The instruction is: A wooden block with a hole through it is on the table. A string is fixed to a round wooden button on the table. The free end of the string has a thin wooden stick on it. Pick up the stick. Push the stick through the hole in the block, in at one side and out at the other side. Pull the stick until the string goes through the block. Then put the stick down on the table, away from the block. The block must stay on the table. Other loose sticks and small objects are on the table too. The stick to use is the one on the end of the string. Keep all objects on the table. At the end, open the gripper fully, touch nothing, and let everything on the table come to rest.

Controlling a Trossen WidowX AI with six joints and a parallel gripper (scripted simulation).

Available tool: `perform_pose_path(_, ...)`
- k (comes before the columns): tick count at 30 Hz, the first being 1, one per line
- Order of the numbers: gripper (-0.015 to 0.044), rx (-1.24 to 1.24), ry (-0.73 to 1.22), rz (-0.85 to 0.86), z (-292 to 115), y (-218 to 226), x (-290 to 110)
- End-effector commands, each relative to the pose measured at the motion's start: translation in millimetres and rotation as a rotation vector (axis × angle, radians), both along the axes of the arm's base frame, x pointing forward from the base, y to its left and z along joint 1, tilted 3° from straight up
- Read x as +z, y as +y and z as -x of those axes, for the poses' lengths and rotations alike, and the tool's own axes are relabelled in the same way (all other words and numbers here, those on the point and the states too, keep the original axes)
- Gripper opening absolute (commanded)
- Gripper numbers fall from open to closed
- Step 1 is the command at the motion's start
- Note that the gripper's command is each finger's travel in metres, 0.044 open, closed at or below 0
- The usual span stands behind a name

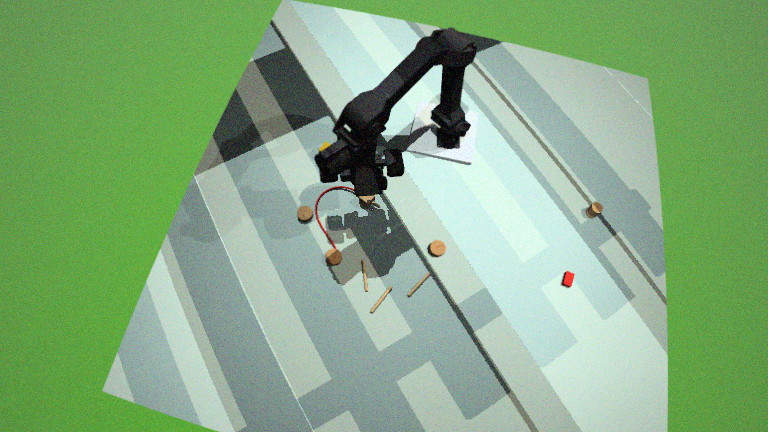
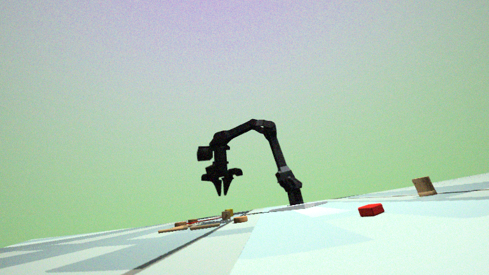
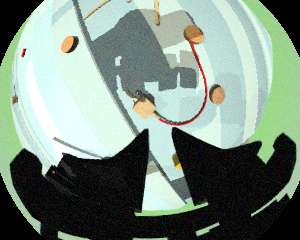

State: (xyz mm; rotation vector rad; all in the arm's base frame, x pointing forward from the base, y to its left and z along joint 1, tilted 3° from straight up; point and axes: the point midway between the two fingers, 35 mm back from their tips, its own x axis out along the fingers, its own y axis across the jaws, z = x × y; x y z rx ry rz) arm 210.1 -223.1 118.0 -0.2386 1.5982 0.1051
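Note:
The wooden block (image 1: 367,198) (image 2: 226,215) (image 3: 144,107) stands on the table. In the wrist view, the thin stick (image 3: 130,94) shows at the block's far side, and a short wooden piece shows at the near side, where the string joins. The middle is hidden in the block. The red string (image 1: 316,213) (image 3: 206,90) curves from that near side to the round button (image 1: 333,257) (image 3: 193,34), outside the hole. My gripper (image 2: 222,195) (image 3: 160,131) hangs above the block, fingers partly apart and empty. In the top view, its body covers part of the block.
Loose sticks (image 1: 364,275) (image 1: 381,299) (image 1: 419,284) lie beyond the button. Round discs (image 1: 304,212) (image 1: 437,248) lie on either side. A yellow object (image 1: 324,146) (image 3: 178,161) is near the arm. A red brick (image 1: 568,278) (image 2: 371,209) and a wooden cylinder (image 1: 594,209) (image 2: 424,186) are far right.

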Motion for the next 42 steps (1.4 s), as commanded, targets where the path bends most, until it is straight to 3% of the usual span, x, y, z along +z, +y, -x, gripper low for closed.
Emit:
perform_pose_path(1, 0.0123, -0.791, -0.062, 0.002, -8, 16, -2)
perform_pose_path(34, 0.0123, -2.333, -0.161, 0.044, -21, 41, -4)
perform_pose_path(42, 0.0123, -2.362, -0.163, 0.045, -21, 41, -4)
